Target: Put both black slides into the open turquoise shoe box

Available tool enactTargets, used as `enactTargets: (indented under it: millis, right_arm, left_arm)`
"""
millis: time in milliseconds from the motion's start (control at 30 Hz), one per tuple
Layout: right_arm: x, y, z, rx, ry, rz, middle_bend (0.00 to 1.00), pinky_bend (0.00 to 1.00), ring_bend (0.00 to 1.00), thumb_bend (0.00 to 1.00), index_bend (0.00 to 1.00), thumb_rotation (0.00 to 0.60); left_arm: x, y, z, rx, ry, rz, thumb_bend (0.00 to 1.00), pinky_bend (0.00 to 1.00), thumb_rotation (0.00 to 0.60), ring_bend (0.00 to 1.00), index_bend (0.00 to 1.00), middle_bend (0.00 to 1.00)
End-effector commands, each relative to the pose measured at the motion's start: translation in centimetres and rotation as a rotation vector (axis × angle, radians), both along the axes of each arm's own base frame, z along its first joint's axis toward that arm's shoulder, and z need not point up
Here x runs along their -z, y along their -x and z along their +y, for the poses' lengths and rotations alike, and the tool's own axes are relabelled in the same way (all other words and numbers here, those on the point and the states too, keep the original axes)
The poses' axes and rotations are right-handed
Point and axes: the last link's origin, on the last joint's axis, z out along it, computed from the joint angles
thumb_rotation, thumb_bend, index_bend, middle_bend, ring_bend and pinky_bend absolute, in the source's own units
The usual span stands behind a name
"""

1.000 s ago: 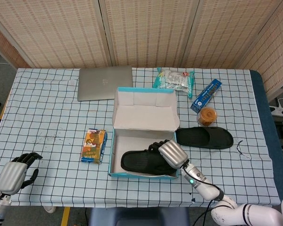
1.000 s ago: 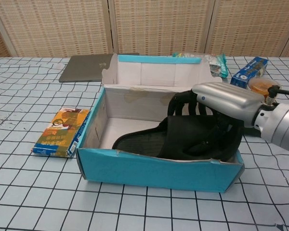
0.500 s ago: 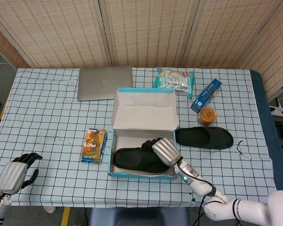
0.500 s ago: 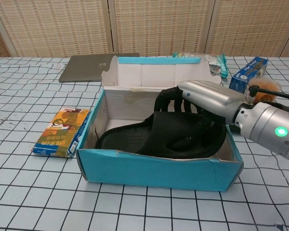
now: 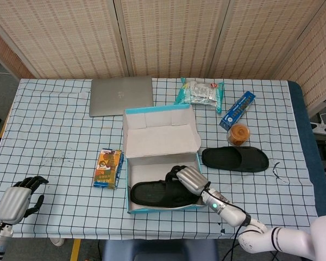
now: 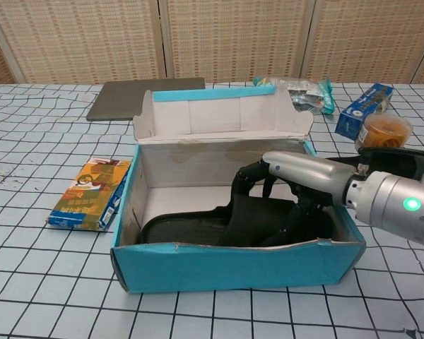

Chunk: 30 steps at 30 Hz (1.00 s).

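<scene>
Moved: the turquoise shoe box [image 5: 131,202] now sits further left and nearer the robot than a second ago, its lid flap [image 5: 161,132] leaning back more; the slide in the box [image 5: 155,194] lies flat on the floor of the box.
Right hand: the right hand [image 5: 187,178] has come down inside the box's right end, its fingers [image 6: 249,178] curled around the strap of that slide, gripping it.
Left hand: the left hand [image 5: 13,201] stays at the near left corner of the table, fingers loosely curled on nothing, as before.
Slide in box, direction: long axis runs left to right along the box's length, one end near the left wall, the strap end under the hand at the right; sole down.
Second slide: the slide on the table [image 5: 234,159] lies just right of the box, outside it, unmoved, long axis also left to right.
Around: a snack carton [image 5: 108,168] lies left of the box; a grey laptop [image 5: 121,95] behind it; a foil snack bag [image 5: 200,91], a blue carton [image 5: 237,109] and a round jar [image 5: 238,134] behind and to the right.
In the way: the jar stands just behind the outer slide; the box's right wall [image 6: 339,212] stands between that slide and the interior.
</scene>
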Motion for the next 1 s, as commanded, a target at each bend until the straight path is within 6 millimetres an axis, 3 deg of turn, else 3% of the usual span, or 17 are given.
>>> enactTargets:
  millis: [33, 400, 700, 867, 1000]
  right_arm:
    - [-0.7, -0.2, -0.1, 0.0, -0.006, -0.018, 0.22, 0.1, 0.01, 0.0, 0.24, 0.6]
    - [-2.7, -0.3, -0.4, 0.023, -0.007, -0.081, 0.08, 0.0, 0.0, 0.0, 0.05, 0.6]
    - [-4.5, -0.6, -0.2, 0.046, -0.03, -0.16, 0.07, 0.0, 0.0, 0.0, 0.03, 0.6]
    - [-7.3, -0.3, 0.3, 0.079, -0.001, -0.21, 0.07, 0.0, 0.0, 0.0, 0.03, 0.6]
    - [-10.0, 1.8, -0.1, 0.09, 0.091, -0.104, 0.07, 0.0, 0.0, 0.0, 0.02, 0.6]
  left_arm:
    - [0.0, 0.0, 0.0, 0.0, 0.002, 0.002, 0.47, 0.43, 0.6, 0.27, 0.31, 0.27]
    - [0.2, 0.0, 0.0, 0.002, 0.005, 0.004, 0.47, 0.43, 0.6, 0.27, 0.31, 0.27]
    - [0.2, -0.1, 0.0, 0.006, 0.004, 0.003, 0.47, 0.43, 0.6, 0.27, 0.31, 0.27]
    - [0.1, -0.1, 0.0, 0.005, 0.002, -0.002, 0.47, 0.43, 0.6, 0.27, 0.31, 0.27]
    - [0.0, -0.2, -0.1, 0.011, -0.001, 0.004, 0.47, 0.43, 0.6, 0.27, 0.31, 0.28]
